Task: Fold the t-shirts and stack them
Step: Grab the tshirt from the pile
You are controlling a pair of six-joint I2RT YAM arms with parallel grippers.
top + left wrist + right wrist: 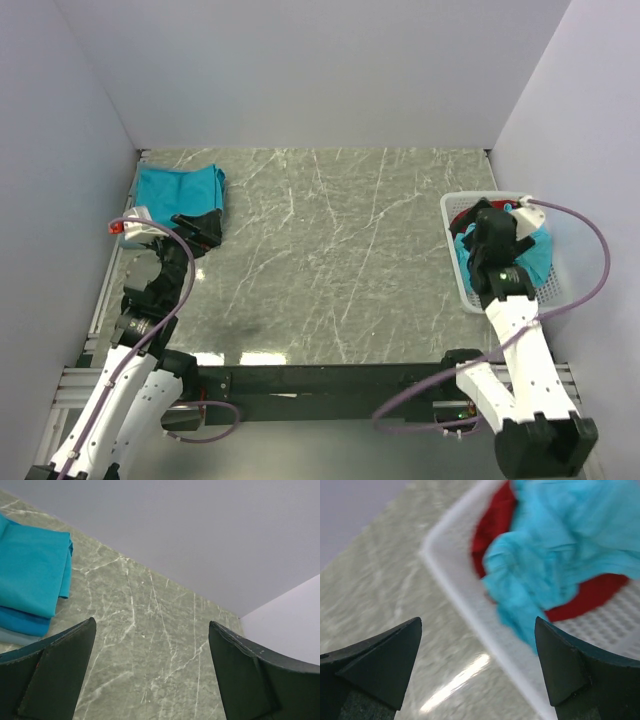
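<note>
Right claw (477, 625) gapes empty, crumpled turquoise cloth t-shirt (545, 565) just ahead in white mesh plastic basket (455, 595); left claw (152, 630) released too, folded turquoise shirts (30, 575) ahead-left.

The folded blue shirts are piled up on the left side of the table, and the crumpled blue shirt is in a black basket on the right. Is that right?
Nearly. The basket is white, not black: the right wrist view shows its white rim and mesh floor up close. The rest holds: the folded shirts are piled on the left, and the crumpled shirt is in the basket on the right.
</note>
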